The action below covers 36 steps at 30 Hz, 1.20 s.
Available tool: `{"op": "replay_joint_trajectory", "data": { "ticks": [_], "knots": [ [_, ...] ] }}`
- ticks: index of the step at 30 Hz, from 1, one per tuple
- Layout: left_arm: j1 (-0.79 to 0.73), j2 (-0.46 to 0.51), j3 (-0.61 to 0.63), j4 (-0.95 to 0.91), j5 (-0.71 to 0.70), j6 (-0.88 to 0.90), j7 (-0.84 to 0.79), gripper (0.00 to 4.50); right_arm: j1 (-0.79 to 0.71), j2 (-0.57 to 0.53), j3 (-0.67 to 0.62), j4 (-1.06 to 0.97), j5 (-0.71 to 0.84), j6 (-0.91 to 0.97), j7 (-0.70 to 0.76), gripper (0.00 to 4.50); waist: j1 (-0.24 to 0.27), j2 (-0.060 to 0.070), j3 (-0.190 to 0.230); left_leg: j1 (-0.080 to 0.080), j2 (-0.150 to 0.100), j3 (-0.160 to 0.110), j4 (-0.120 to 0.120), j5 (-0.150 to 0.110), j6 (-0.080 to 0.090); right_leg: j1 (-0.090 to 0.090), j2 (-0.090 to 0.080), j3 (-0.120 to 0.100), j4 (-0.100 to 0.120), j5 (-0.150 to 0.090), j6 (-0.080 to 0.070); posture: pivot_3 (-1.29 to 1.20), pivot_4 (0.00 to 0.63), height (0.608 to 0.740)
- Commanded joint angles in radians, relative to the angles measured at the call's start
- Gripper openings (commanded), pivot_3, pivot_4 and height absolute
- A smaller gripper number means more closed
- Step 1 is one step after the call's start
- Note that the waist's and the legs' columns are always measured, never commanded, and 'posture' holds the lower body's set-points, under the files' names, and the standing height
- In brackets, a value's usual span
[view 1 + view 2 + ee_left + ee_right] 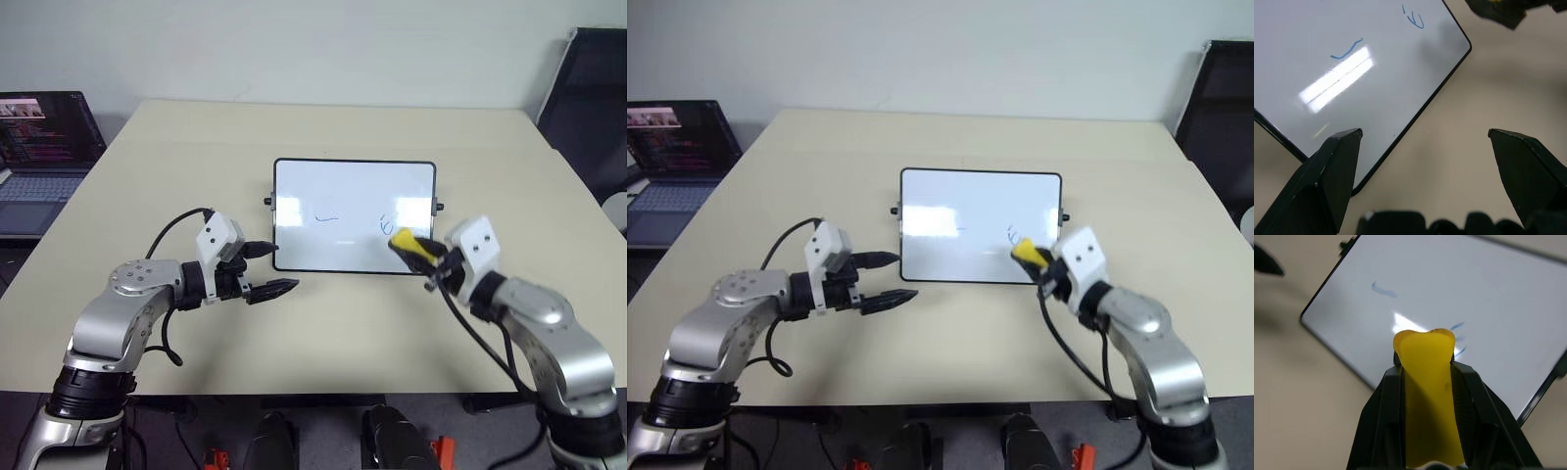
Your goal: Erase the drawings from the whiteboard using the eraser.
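Whiteboard [353, 211] drawings [385, 226]: blue scribbles, no legible writing.

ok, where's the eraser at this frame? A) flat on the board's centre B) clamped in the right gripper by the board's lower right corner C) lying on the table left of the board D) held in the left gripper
B: the yellow eraser sits squeezed between the jaws of the right gripper, near the lower right corner of the whiteboard; the left gripper has open jaws with nothing between them.
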<state>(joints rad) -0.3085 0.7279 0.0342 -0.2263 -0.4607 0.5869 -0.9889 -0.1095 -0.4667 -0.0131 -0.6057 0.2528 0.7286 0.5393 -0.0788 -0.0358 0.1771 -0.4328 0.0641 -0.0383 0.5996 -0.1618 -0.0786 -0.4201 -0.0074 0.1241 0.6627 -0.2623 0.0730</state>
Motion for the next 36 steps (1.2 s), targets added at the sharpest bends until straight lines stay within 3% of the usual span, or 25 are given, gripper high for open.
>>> {"op": "replay_joint_trajectory", "data": {
  "ticks": [1, 17, 29, 33, 36],
  "knots": [
    [-0.003, 0.009, 0.022, -0.051, -0.02, 0.002, 0.008, 4.5, 0.018, -0.025, -0.006, -0.037, -0.015, -0.061, -0.005, 0.96, -0.003, 0.0, 0.0, 0.0, 0.0, 0.0, 0.001, 0.0, 0.0, 0.0, 0.0, 0.0, 0.0, 0.0, 0.0, 0.0, 0.15, 0.74],
    [-0.019, -0.005, -0.009, -0.073, -0.012, 0.01, 0.027, 4.5, -0.008, -0.024, 0.062, -0.016, -0.052, -0.12, -0.043, 0.96, -0.004, 0.0, 0.0, 0.0, 0.0, 0.0, 0.002, 0.0, 0.0, 0.0, 0.0, 0.0, 0.0, 0.001, -0.001, 0.0, 0.15, 0.74],
    [-0.072, -0.019, -0.057, -0.035, 0.003, -0.005, 0.012, 4.5, -0.377, 0.033, 0.202, 0.35, -0.285, -0.254, -0.151, 0.96, -0.004, 0.0, 0.0, 0.0, 0.0, 0.0, 0.003, 0.0, 0.0, 0.0, 0.001, 0.0, 0.0, 0.001, 0.0, 0.0, 0.15, 0.74],
    [-0.077, -0.022, -0.067, -0.032, 0.005, -0.009, 0.008, 4.5, -0.43, 0.056, 0.212, 0.468, -0.343, -0.294, -0.192, 0.96, -0.004, 0.0, 0.0, 0.0, 0.0, 0.0, 0.002, 0.0, 0.0, 0.0, 0.001, 0.0, 0.0, 0.002, 0.002, 0.0, 0.15, 0.74],
    [-0.076, -0.021, -0.067, -0.031, 0.004, -0.01, 0.006, 4.5, -0.42, 0.034, 0.264, 0.479, -0.371, -0.249, -0.132, 0.96, -0.003, 0.0, 0.0, -0.001, 0.0, 0.0, 0.001, 0.0, 0.0, 0.0, 0.001, 0.0, 0.0, 0.002, 0.002, 0.0, 0.15, 0.74]
  ]
}}
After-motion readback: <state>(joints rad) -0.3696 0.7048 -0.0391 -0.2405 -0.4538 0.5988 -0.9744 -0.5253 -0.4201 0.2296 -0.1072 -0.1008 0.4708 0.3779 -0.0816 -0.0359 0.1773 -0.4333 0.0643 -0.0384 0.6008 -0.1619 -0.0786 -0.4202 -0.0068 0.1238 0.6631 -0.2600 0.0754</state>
